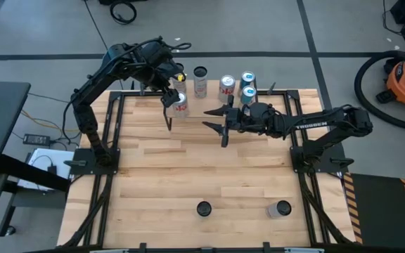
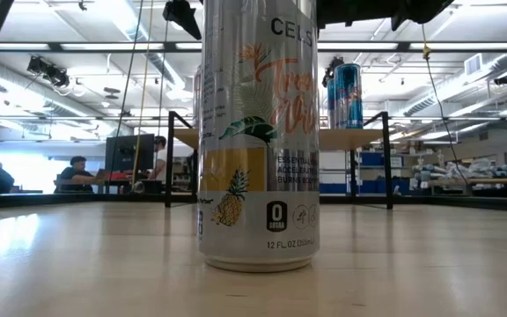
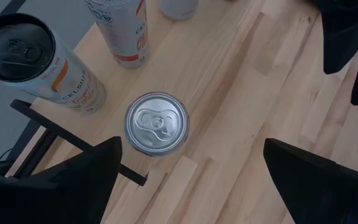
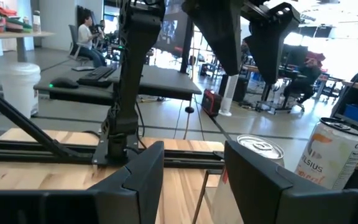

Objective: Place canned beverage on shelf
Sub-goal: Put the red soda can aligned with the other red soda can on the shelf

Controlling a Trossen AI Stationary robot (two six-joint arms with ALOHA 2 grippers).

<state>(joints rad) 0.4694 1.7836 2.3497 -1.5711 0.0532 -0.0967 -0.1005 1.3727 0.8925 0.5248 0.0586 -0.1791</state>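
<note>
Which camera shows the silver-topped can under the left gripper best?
The left wrist view: the silver-topped can sits unobstructed between the open fingers. The high view shows it small beneath the left gripper; the right wrist view shows it partly hidden by a finger.

near can (image 2: 258,132): top chopped off by the low view's edge
shelf (image 2: 350,138): mostly hidden behind that can
people in the background: small but visible

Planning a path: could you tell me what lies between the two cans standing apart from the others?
Nothing: the high view shows bare table between the left-hand can and the right-hand can.
</note>
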